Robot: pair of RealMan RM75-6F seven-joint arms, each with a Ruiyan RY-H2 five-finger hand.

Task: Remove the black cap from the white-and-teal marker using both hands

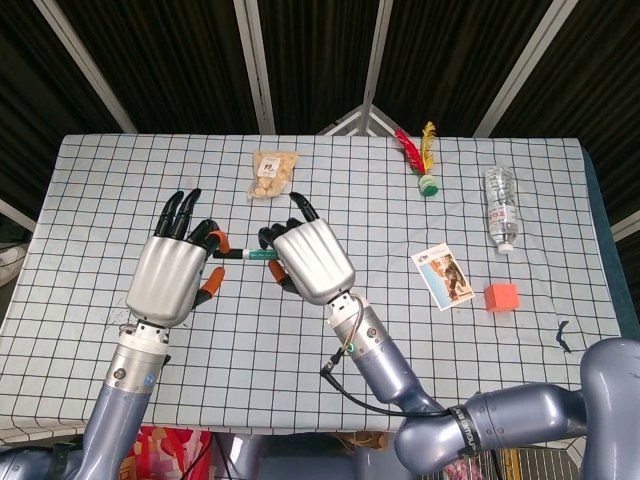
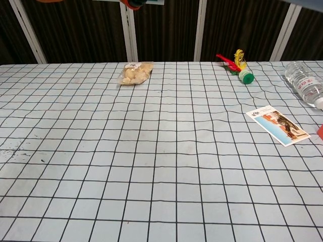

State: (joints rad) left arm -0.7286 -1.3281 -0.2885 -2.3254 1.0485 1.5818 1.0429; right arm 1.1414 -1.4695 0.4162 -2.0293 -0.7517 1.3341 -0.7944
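In the head view both hands are raised over the checked table [image 1: 120, 170], backs toward the camera. The white-and-teal marker [image 1: 250, 255] lies level between them. My right hand [image 1: 312, 260] grips its teal end. My left hand [image 1: 172, 272] pinches the other end, where the black cap shows beside the fingers. A short white stretch of the marker shows between the two hands. The chest view catches only an orange fingertip [image 2: 133, 4] and a sliver of teal at its top edge.
A snack bag [image 1: 271, 173] lies at the back behind the hands. To the right are a feathered shuttlecock [image 1: 420, 160], a water bottle [image 1: 501, 208] on its side, a picture card [image 1: 443, 277] and an orange cube [image 1: 502, 297].
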